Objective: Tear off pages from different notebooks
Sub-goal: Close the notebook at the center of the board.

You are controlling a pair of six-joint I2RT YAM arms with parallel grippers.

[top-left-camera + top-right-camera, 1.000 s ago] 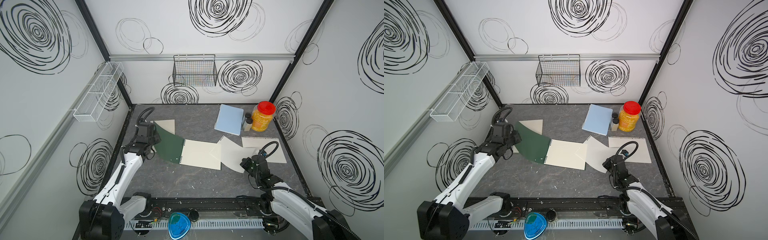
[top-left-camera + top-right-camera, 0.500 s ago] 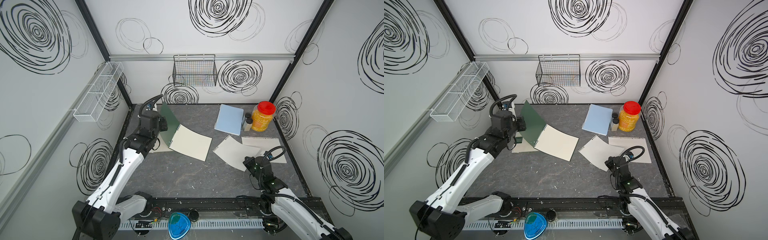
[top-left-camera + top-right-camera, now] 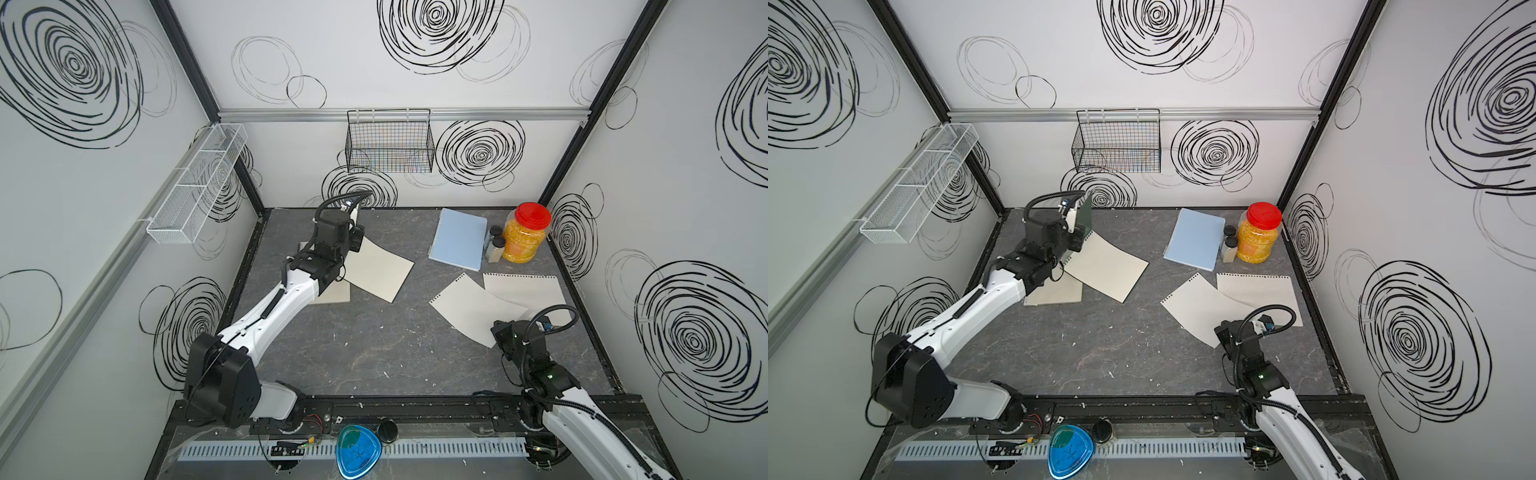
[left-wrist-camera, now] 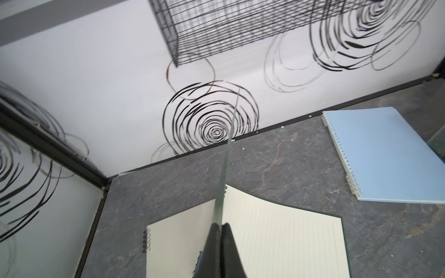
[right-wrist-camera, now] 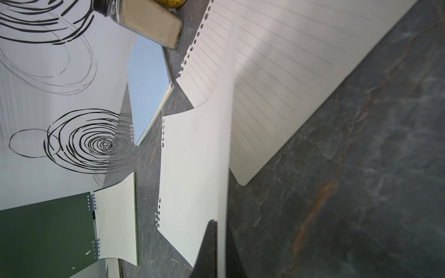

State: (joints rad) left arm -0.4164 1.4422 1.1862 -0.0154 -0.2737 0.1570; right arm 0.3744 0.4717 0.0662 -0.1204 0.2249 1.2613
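The counter [image 3: 374,353] is dark grey marble with rusty veins. White walls [image 3: 457,83] carry black scribbled spirals. The light blue notebook [image 3: 459,239] is plain-covered; the dark green notebook [image 5: 45,228] shows cream, faintly lined leaves [image 3: 378,270]. The loose pages [image 3: 469,307] are cream with pale grey lines. The jar [image 3: 523,245] holds yellow under a red lid [image 3: 532,215]. The wire basket [image 3: 390,141] is black.

Enclosed cell with three white walls [image 3: 332,62], all marked with hand-drawn black swirls [image 3: 480,153]. Black corner posts [image 3: 185,58] frame the back wall, and an aluminium rail [image 3: 291,115] runs across it. A black wire basket [image 3: 390,141] hangs from that rail near the middle. White mesh shelf [image 3: 195,187], three compartments, on the left-hand wall. Floor surface [image 3: 374,345] dark grey, marbled, with pale and rust veins. Black track [image 3: 415,409] and slotted grey strip [image 3: 436,449] along the near edge. Light even, shadows faint.
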